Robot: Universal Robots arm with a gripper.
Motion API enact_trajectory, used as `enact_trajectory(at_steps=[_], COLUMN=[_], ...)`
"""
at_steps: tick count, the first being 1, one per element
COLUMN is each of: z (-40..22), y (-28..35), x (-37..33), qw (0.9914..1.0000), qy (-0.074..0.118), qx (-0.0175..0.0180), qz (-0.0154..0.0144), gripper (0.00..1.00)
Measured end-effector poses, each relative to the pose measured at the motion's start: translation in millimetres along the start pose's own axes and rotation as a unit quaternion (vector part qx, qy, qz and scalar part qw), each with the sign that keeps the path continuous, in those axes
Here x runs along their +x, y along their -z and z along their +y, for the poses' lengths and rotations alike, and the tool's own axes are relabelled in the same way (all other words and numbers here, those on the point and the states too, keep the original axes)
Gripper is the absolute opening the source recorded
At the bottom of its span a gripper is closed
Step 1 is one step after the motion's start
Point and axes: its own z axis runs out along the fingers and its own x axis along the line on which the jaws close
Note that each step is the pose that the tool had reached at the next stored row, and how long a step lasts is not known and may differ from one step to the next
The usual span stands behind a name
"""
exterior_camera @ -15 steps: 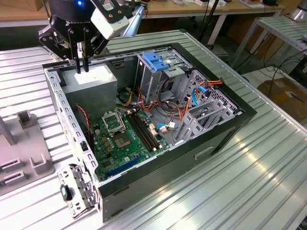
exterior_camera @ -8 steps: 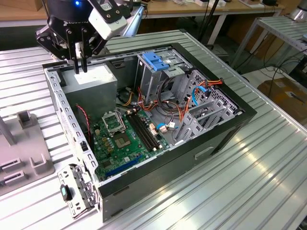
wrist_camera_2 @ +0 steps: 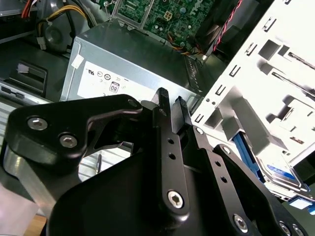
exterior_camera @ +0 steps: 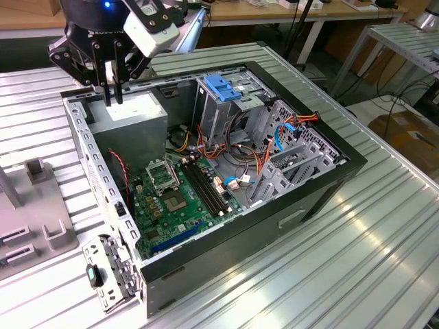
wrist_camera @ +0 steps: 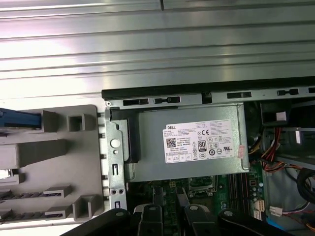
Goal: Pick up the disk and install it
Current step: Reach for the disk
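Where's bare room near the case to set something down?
The slatted table is bare on the exterior view's right of the computer case. Crowded inside it with cables; a grey stand occupies the exterior view's left.

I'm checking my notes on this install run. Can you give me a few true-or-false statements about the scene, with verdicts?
1. The gripper hangs over the power supply. True.
2. The gripper holds the disk. False: the disk lies in the grey holder beside the case, apart from the gripper.
3. The case is closed. False: it is open, and the motherboard shows.
4. A blue bracket sits on the drive cage. True.
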Motion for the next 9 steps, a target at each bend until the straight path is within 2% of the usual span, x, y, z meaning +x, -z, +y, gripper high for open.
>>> enact_trajectory(at_steps=[9], z=[-0.1], y=[0.0], x=[1.6], qw=[1.0], qy=[0.0], qx=[0.0], qz=[0.0], gripper=[0.24])
